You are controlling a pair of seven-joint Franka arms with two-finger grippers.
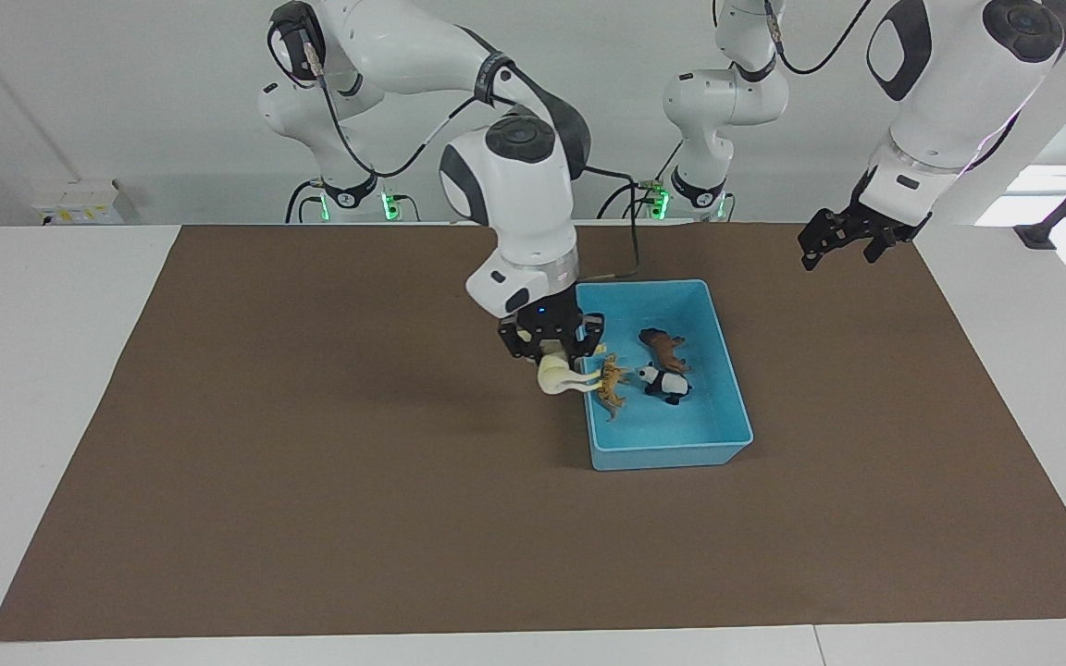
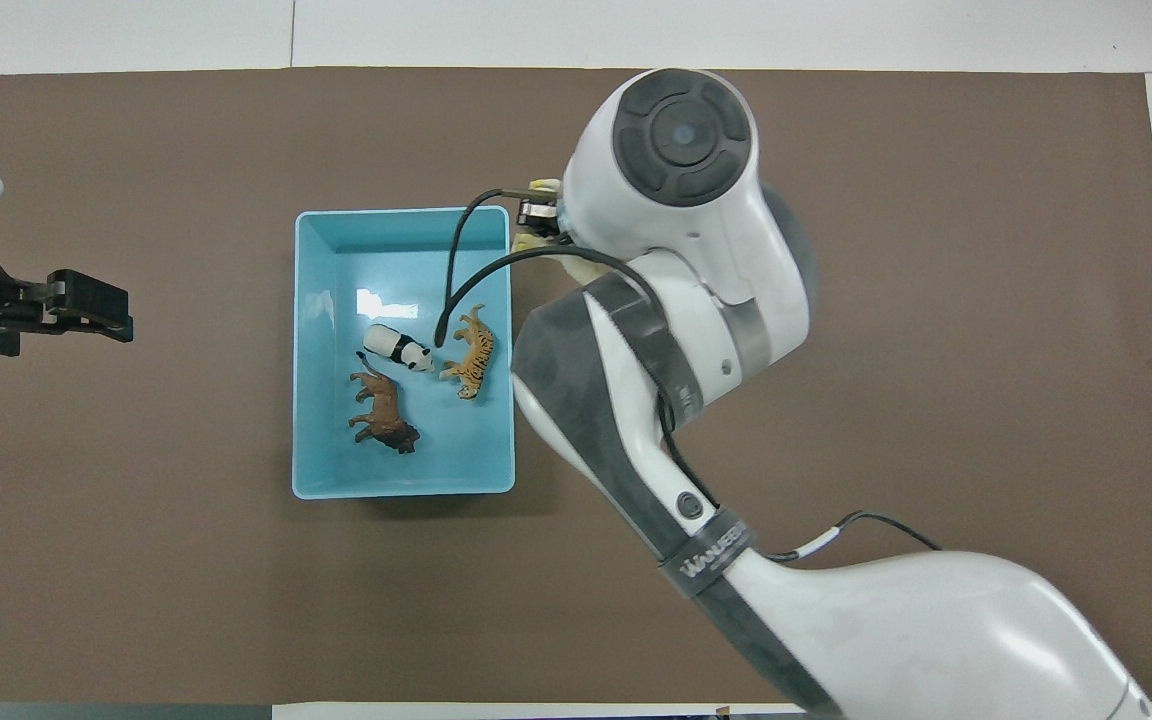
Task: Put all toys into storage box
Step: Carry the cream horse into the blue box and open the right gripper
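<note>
Right gripper (image 1: 554, 356) grips horse (image 1: 559, 377) — legs toward storage box (image 1: 672, 455)

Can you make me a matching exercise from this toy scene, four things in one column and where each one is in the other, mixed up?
1. horse
2. panda
3. left gripper
4. storage box

A. waiting open over the mat, away from the toys
B. lying in the box between tiger and lion
C. on the brown mat
D. held in the shut right gripper

Pairs: 1-D, 2-B, 3-A, 4-C
</note>
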